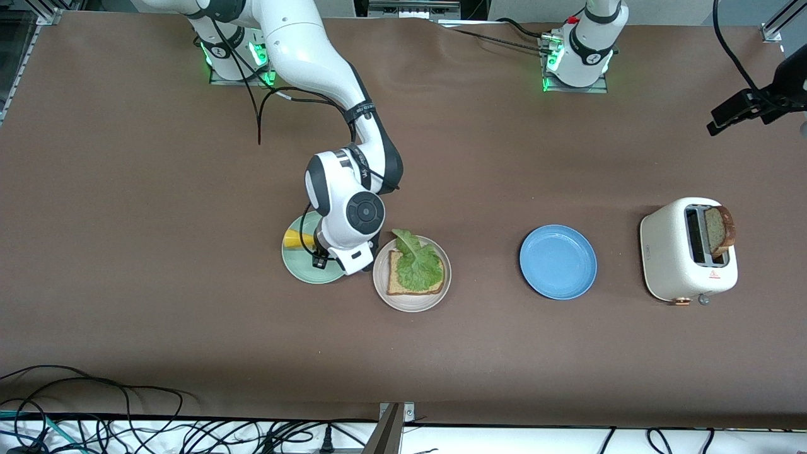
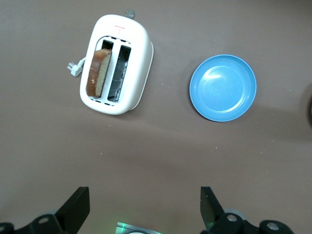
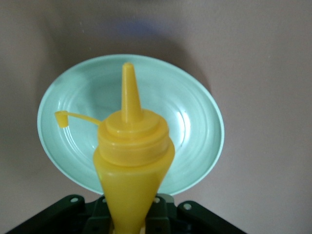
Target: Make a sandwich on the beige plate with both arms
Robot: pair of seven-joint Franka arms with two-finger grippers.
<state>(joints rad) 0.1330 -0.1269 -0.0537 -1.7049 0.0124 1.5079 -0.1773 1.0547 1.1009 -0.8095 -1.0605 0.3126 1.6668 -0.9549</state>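
Gripping a yellow squeeze bottle (image 3: 130, 161) over the mint-green plate (image 3: 195, 122) with right gripper (image 3: 130, 222), left gripper (image 2: 145, 207) waiting spread.

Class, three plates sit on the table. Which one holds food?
The beige plate, between the mint-green plate and blue plate: it alone carries a bread slice and lettuce.

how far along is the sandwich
Done: one bread slice with lettuce lies on the beige plate. In hand: right gripper shut on the yellow squeeze bottle over the mint-green plate. Left: second slice sits in the toaster; left gripper waits open.
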